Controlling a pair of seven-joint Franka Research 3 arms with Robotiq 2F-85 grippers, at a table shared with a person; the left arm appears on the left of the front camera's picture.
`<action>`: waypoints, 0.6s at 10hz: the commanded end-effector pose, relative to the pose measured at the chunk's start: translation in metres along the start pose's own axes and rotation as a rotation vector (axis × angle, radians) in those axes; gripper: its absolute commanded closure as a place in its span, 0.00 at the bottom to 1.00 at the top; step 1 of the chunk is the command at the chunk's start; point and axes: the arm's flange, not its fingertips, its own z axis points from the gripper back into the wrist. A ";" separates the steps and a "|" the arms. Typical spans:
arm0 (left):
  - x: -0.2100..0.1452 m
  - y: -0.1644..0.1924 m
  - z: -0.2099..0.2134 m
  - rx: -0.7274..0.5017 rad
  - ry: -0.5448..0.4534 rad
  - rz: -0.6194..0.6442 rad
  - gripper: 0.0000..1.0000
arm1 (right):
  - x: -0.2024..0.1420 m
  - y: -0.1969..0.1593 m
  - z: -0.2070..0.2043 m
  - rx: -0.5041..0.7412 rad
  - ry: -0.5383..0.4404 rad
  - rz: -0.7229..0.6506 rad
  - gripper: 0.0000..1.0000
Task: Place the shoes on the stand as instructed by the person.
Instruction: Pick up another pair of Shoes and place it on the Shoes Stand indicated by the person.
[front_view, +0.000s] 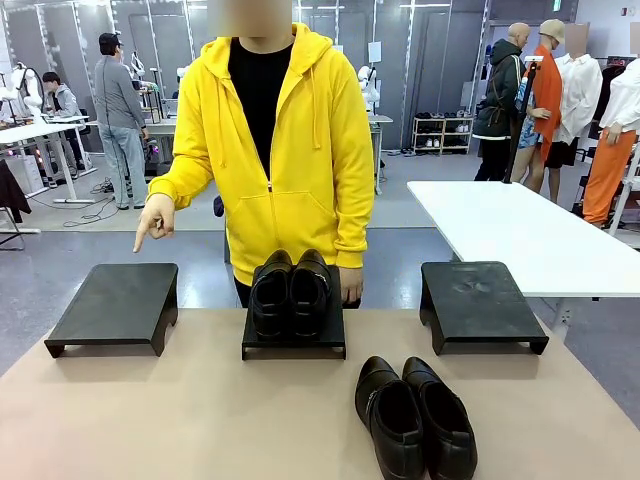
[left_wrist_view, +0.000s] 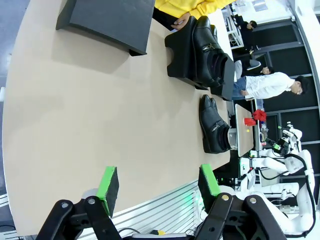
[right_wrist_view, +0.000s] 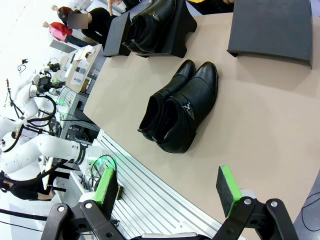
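We find the loose pair of dress shoes (front_view: 415, 418) at the front view's lower right, toes pointing away, nearer our right gripper (right_wrist_view: 167, 186). It and our left gripper (left_wrist_view: 157, 181) both gape empty. The person's hand (front_view: 153, 220) points at the empty stand (front_view: 115, 300), middle left.

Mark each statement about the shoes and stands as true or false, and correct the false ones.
1. A pair of shoes stands on the middle stand. True.
2. The person's hand points at the right stand. False: it points down at the left stand.
3. The second pair sits on the table. True.
4. The left gripper holds a shoe. False: it is open and holds nothing.
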 end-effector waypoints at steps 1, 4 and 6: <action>0.000 -0.001 0.001 -0.017 -0.003 -0.012 0.18 | 0.000 0.000 0.001 0.014 -0.012 0.014 0.00; 0.000 -0.001 0.001 -0.017 -0.003 -0.012 0.18 | 0.000 0.000 0.001 0.014 -0.012 0.014 0.00; 0.000 -0.001 0.001 -0.017 -0.003 -0.012 0.18 | 0.000 0.000 0.001 0.014 -0.012 0.014 0.00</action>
